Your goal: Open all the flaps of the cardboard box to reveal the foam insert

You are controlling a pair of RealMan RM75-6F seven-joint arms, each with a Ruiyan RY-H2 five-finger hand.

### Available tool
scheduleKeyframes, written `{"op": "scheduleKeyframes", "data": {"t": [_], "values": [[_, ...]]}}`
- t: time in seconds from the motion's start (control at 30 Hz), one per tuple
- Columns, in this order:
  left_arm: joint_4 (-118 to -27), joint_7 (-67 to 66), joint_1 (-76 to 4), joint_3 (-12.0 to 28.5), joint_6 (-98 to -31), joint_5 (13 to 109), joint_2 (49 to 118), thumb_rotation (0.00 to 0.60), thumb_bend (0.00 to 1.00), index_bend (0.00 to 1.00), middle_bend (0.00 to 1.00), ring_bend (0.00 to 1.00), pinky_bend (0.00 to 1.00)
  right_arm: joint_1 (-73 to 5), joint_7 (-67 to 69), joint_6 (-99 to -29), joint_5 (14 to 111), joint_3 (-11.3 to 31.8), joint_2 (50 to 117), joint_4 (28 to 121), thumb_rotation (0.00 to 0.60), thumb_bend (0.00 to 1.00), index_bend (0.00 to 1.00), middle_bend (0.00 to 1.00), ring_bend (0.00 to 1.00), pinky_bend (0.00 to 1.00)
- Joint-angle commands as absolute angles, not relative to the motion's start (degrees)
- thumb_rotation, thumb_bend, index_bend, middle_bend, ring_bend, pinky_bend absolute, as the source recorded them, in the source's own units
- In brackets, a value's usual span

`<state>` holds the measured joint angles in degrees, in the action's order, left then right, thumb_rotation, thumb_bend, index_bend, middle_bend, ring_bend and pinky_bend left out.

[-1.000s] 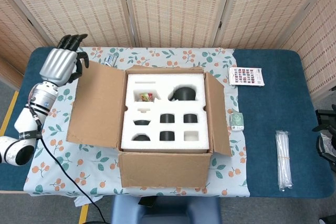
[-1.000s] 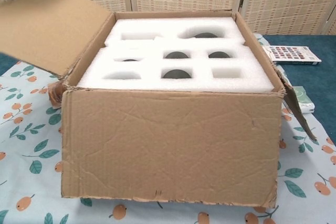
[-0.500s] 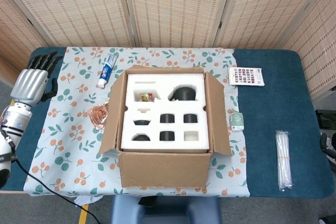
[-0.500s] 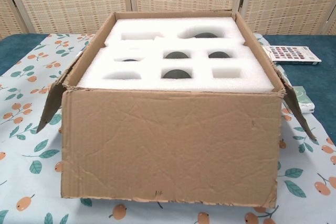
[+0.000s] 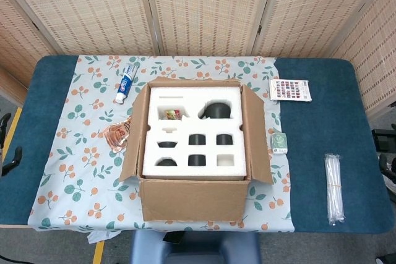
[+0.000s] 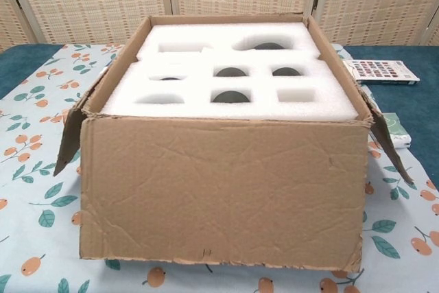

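Cardboard box (image 5: 193, 153) sits mid-frame on a floral cloth (image 5: 86, 153) over a blue table (image 5: 322, 140), flaps folded out, white foam insert (image 5: 193, 129) showing. Woven screens (image 5: 204, 7) fill the top of the frame. Toothpaste tube (image 5: 125, 83) lies upper left of the box. Both hands show only in part at the left and right edges, so can't tell their state.

One cardboard box (image 5: 192, 199), one foam insert (image 5: 193, 131), one toothpaste tube (image 5: 126, 83), one card (image 5: 290, 89).
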<state>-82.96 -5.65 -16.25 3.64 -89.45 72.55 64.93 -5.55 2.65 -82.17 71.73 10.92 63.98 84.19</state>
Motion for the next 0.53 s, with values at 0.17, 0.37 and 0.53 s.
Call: {"op": "scheduleKeyframes", "data": {"t": [0.17, 0.37, 0.53], "values": [[-78.47, 2.81, -13.61, 0.8, -86.4, 78.0, 67.19, 0.6, 0.47, 0.08, 0.0, 0.0, 0.0, -5.46, 1.09, -82.52, 73.96, 9.59, 63.7, 87.5, 0.597, 0.51, 0.11, 0.0, 0.0, 0.0], [-78.26, 5.99, -14.3, 0.11, -83.63, 81.28, 66.49, 0.6, 0.47, 0.11, 0.01, 0.0, 0.0, -5.07, 1.9, -82.53, 75.64, 8.71, 62.79, 88.76, 0.597, 0.52, 0.11, 0.0, 0.0, 0.0], [-77.63, 6.38, -14.38, 0.23, -81.64, 81.58, 66.7, 0.6, 0.47, 0.11, 0.01, 0.0, 0.0, -5.65, 3.18, -81.22, 75.93, 8.77, 62.47, 88.32, 0.599, 0.51, 0.11, 0.0, 0.0, 0.0]]}}
